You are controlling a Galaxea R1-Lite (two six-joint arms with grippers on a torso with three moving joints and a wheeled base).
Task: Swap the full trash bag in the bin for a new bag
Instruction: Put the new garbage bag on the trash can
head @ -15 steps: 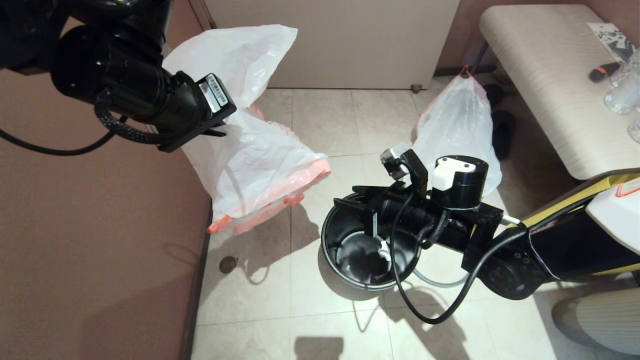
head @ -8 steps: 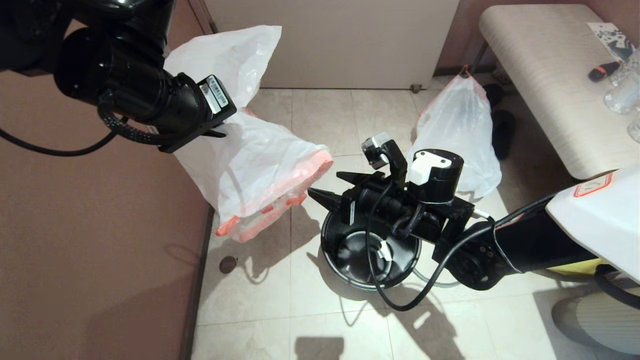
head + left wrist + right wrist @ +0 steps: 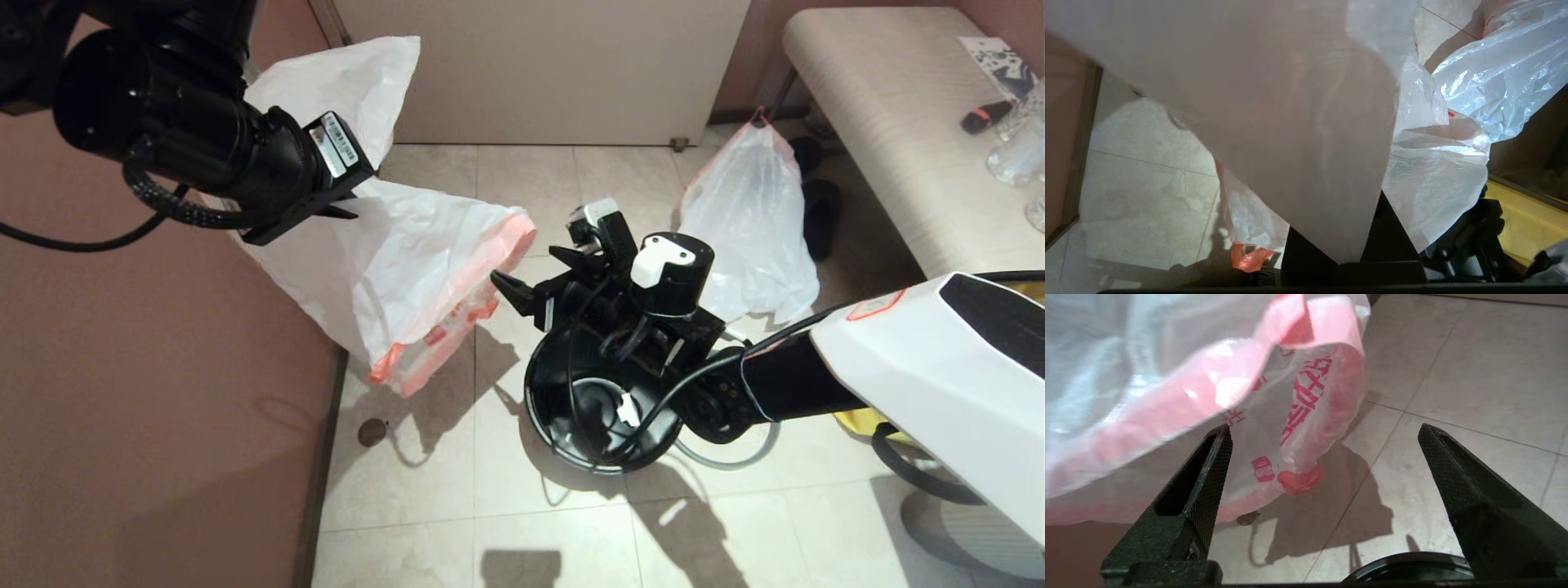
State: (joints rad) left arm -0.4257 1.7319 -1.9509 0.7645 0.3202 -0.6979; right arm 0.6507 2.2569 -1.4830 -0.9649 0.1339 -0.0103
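Black arms, braided black cables, white forearm shell, barcode label, textured black end effector fingers.

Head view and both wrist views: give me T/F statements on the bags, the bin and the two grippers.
1. The left gripper holds the new bag up off the floor. True.
2. The right gripper is shut on the bag's hem. False: its fingers stand wide apart, just short of the orange-red hem.
3. The bin already has a bag in it. False: it stands unlined, with no bag in it.
4. The full trash bag stands on the floor behind the bin. True.
5. The full trash bag hangs from the right gripper. False: nothing grips it.
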